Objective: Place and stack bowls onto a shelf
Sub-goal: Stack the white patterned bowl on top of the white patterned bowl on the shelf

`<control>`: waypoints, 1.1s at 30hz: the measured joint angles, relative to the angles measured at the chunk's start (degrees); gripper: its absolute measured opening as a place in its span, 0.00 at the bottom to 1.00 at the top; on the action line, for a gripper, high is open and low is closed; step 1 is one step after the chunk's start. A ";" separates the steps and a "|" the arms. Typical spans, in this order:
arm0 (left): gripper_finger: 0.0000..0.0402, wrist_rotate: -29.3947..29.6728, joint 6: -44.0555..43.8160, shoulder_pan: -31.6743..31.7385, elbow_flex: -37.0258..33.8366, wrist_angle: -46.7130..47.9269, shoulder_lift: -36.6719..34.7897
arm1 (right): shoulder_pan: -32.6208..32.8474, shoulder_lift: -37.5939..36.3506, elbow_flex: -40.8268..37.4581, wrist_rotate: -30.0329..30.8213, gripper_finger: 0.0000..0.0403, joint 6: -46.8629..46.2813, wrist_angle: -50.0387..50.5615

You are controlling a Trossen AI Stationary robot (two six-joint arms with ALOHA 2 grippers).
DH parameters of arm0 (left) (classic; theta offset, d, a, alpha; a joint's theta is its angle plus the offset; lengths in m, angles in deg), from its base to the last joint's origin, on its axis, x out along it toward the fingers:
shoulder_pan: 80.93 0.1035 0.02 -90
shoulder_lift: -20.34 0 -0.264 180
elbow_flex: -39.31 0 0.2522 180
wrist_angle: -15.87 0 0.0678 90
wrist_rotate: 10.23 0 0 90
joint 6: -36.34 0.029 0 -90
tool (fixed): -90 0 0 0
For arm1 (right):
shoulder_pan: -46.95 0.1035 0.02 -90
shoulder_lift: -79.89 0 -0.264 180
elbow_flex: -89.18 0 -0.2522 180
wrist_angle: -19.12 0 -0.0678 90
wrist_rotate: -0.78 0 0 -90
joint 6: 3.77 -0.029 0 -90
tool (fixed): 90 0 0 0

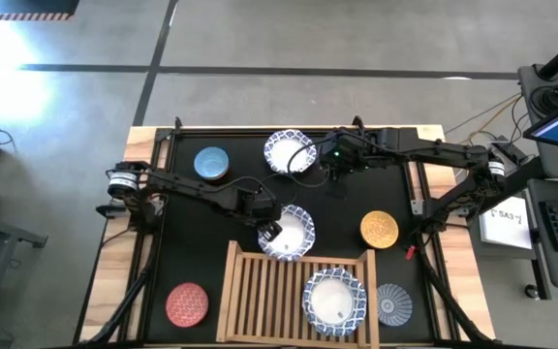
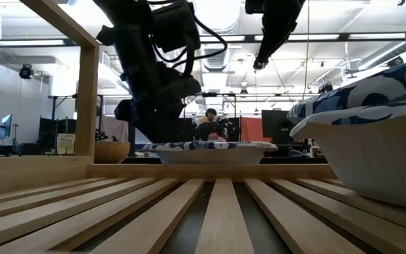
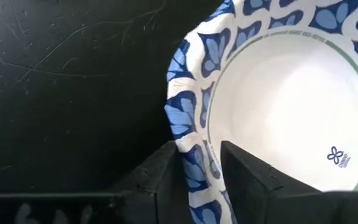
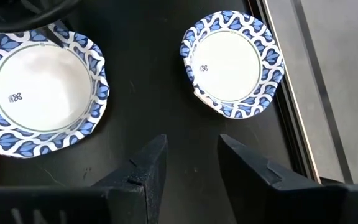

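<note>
A white bowl with a blue wavy rim (image 1: 291,234) (image 3: 291,106) rests on its base on the black mat, just beyond the far rail of the wooden shelf (image 1: 260,291). My left gripper (image 1: 271,231) (image 3: 199,149) is open at this bowl's left rim, one finger outside and one inside. A second white bowl (image 1: 335,301) (image 2: 379,141) sits on the shelf's slats at its right. A third (image 1: 289,152) (image 4: 232,62) lies at the mat's far side. My right gripper (image 1: 337,173) (image 4: 192,146) hangs open high above the mat, holding nothing. My left gripper stands astride the bowl's left rim (image 3: 194,124), coming steeply from above, with one finger (image 3: 160,177) outside the wall and the other (image 3: 247,177) inside. I cannot tell whether either finger touches the rim. The bowl rests level on the mat.
Smaller bowls stand on the mat: blue (image 1: 211,163) at the far left, yellow (image 1: 379,229) at the right, red (image 1: 187,303) left of the shelf, grey-blue (image 1: 393,302) right of it. The shelf's left half is bare slats (image 2: 189,204). A person (image 2: 210,127) shows in the room behind.
</note>
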 joint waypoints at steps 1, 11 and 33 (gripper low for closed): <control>0.23 0.00 -0.04 0.00 0.00 -0.23 0.00 | 0.00 0.02 -0.02 0.00 0.34 -0.02 0.00; 0.02 -0.01 -0.66 0.00 0.00 -0.81 0.00 | 0.01 0.02 -0.15 0.00 0.32 -0.04 0.09; 0.00 18.60 0.10 -0.23 0.50 1.58 -9.18 | 0.00 0.02 -2.37 -0.29 0.42 -2.45 -0.47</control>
